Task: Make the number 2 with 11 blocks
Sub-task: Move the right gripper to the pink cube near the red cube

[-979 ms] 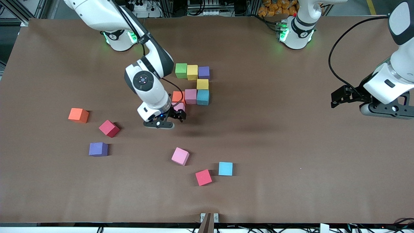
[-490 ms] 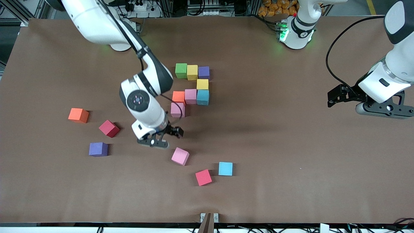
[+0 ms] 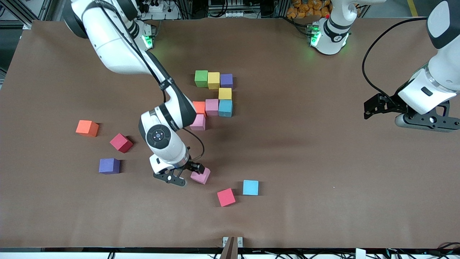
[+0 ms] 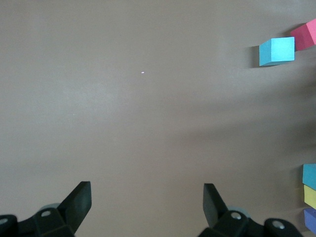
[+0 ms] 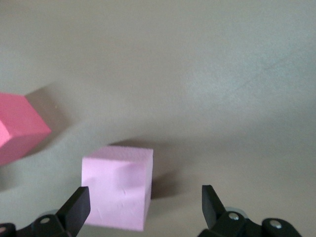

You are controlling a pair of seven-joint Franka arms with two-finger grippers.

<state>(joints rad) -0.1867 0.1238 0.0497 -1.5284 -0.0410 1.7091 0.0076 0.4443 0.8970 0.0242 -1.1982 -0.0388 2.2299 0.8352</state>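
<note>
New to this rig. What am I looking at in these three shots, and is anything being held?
Two robot arms stand at a brown table. The wide shot is from a high camera facing them; the other two come from cameras on each arm's wrist.

The right tool is low over a loose pink block, fingers open above it without gripping; its wrist view shows the block between them. The left tool waits open and empty at its own end of the table.

In the middle, eight blocks form a partial figure 2. Loose ones: a red block, a light blue block, a purple block, another red and an orange block.

Nothing is held.
</note>
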